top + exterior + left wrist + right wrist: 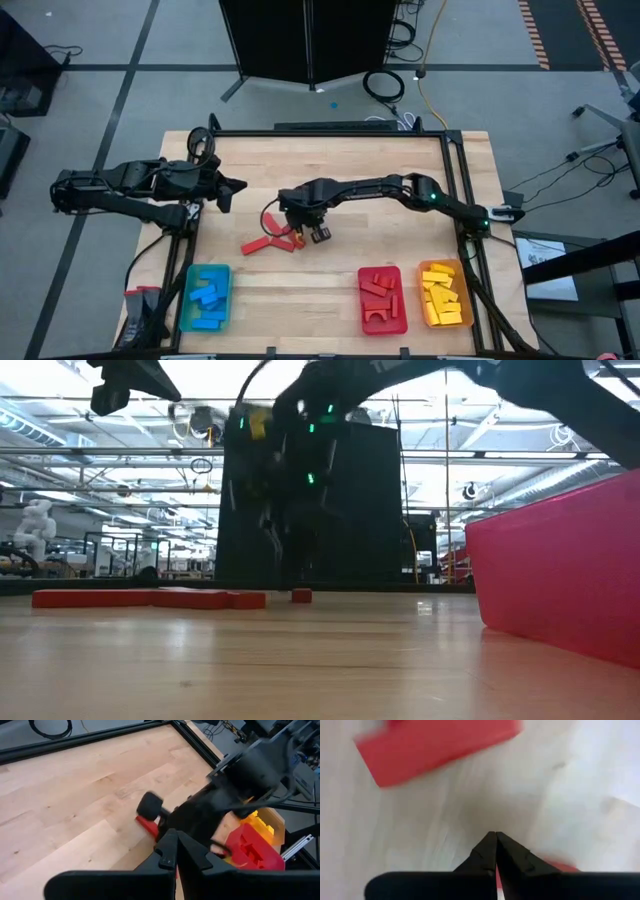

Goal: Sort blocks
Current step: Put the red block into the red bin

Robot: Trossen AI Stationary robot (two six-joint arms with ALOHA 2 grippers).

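I have the right pincer (300,232) positioned over the last loose red blocks (268,242) near the middle of the table (340,170). In the right wrist view its two fingers meet tip to tip with nothing visible between them, so I treat it as fully closed and empty. One red block (437,745) lies ahead of the tips, and a second sliver of red shows just beside the fingers.

The left pincer (238,184) waits at the left side of the table, raised and closed, holding nothing.

The remaining blocks are already sorted:
- Blue pieces in the blue tray (186,300), at the front left.
- Red pieces in the red tray (402,300), at the front right.
- Yellow pieces in the orange tray (468,300), beside the red tray.

Hazards from this state, as I judge them:
- Missed grasp. The fingers have met on air, so lifting now carries nothing to the red tray.
- Displacement. Closed tips near the table could push or spin a bar, so that it lies badly for the next attempt.
- Overlap. The loose red pieces touch or cross one another; gripping one may drag its neighbour.
- Tip contact. Descending further with closed fingers could jam them against the wood.
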